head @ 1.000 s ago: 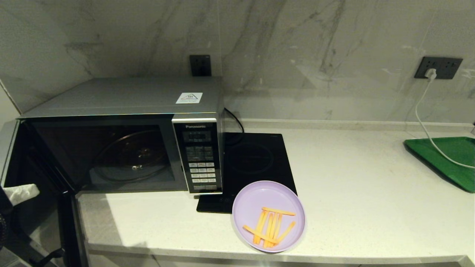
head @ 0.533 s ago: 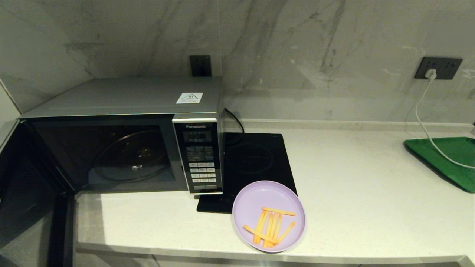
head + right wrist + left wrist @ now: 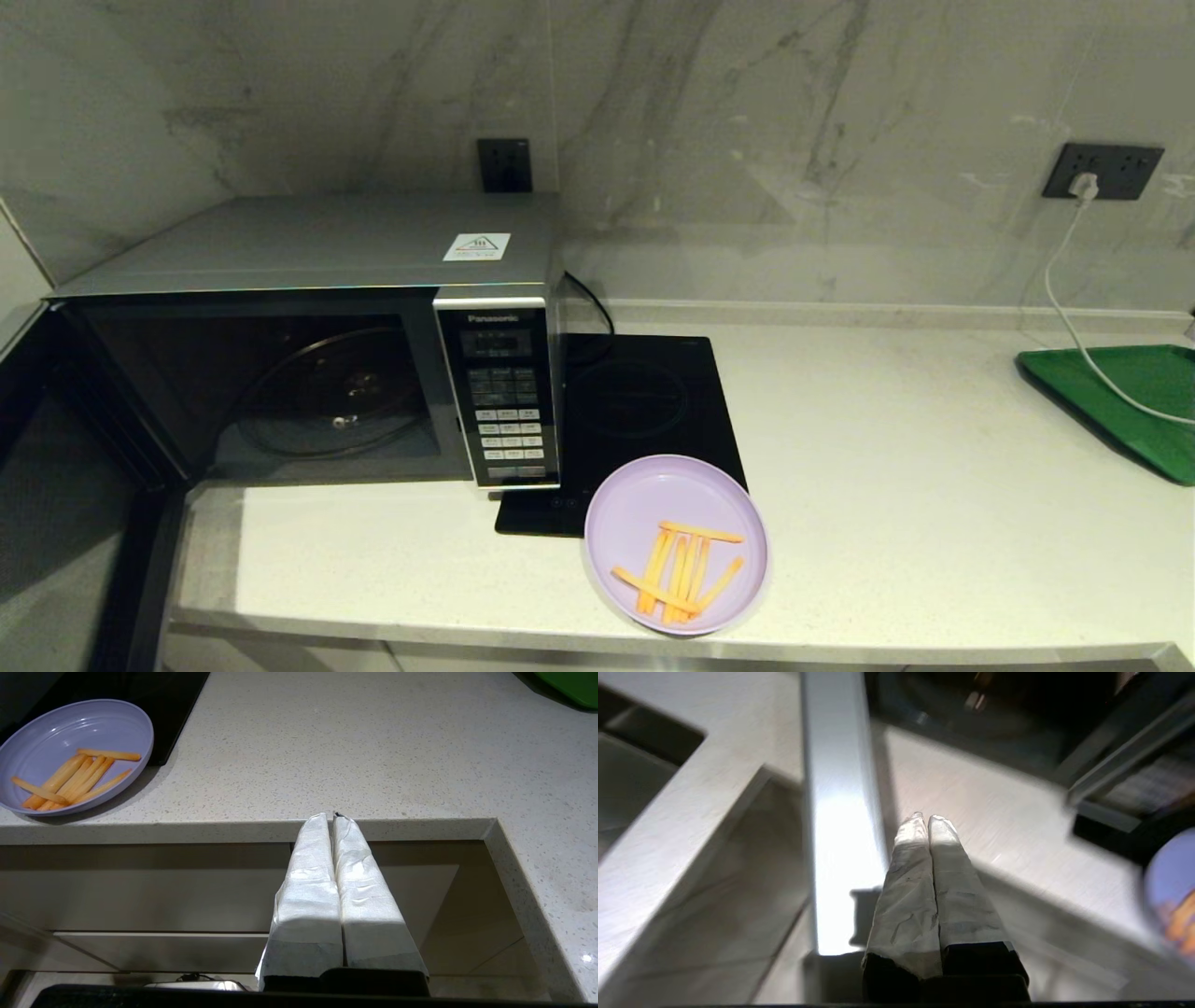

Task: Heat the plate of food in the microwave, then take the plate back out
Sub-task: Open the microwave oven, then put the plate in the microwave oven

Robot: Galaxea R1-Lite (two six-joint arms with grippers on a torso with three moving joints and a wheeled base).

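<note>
The microwave stands at the counter's left, its door swung wide open to the left and the glass turntable bare inside. The plate of food, lilac with orange sticks, rests at the counter's front edge, partly over the black hob. Neither gripper shows in the head view. My left gripper is shut and empty, low beside the door's bright edge, with the plate far off to one side. My right gripper is shut and empty, just below the counter's front edge, apart from the plate.
A flat black induction hob lies right of the microwave. A green tray sits at the far right with a white cable running across it from a wall socket. The open door juts out past the counter's front.
The microwave door has swung wider open to the left. My left gripper's white fingers, seen at the lower left a second ago, have dropped out of the head view.
</note>
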